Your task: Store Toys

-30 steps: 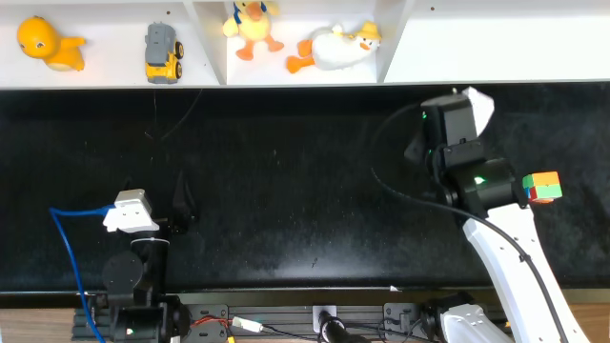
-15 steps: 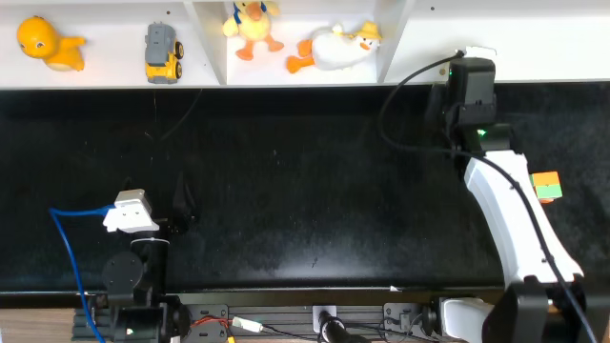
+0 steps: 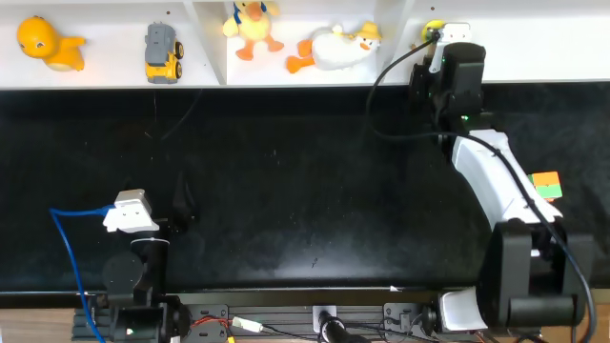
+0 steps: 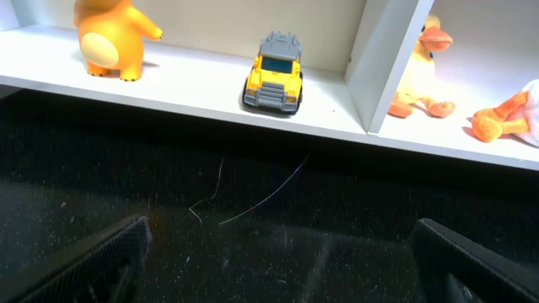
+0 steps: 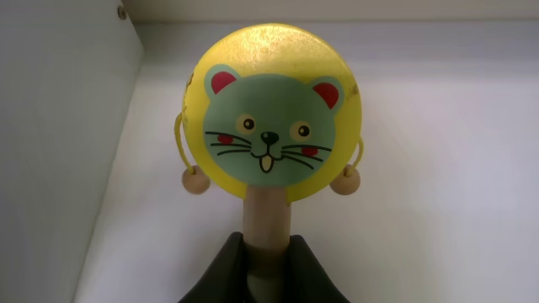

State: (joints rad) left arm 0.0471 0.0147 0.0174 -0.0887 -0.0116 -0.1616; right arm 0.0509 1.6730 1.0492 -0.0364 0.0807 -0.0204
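One cat drum (image 5: 274, 126) inside shelf bay (image 5: 438, 168), pinched by right gripper (image 5: 268, 250), left gripper (image 4: 282, 229) spread.

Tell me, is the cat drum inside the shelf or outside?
Inside: the shelf wall and back panel show beside the cat drum; the right gripper holds its handle.

Painted wood rattle drum (image 5: 274, 126), glossy face, bare matt handle, smooth matt shelf (image 5: 421, 210), smooth glossy table surface (image 3: 286, 191), cloth plush duck (image 3: 335, 50), glossy plastic toy truck (image 4: 273, 71)
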